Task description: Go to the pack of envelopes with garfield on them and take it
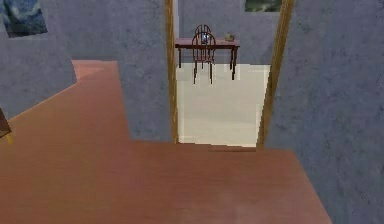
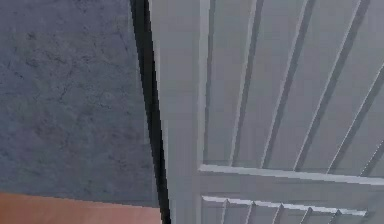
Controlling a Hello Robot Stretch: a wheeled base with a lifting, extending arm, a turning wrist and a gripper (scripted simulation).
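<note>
Through a wood-framed doorway (image 1: 173, 90) in the forward view I see a dark red table (image 1: 207, 45) at the far wall of a pale-floored room. A dark spindle-back chair (image 1: 203, 52) stands at its front. On the tabletop sit a small pale blob (image 1: 204, 38) and a small greenish-brown blob (image 1: 230, 38); neither can be told as a pack of envelopes.
Blue-grey walls (image 1: 330, 90) flank the doorway, and reddish-brown floor (image 1: 120, 170) stretches before me. Pictures hang high at the left (image 1: 25, 17) and beyond the doorway (image 1: 262, 5). In the arm side view a white panelled door (image 2: 280, 110) stands close, beside a grey wall (image 2: 65, 100).
</note>
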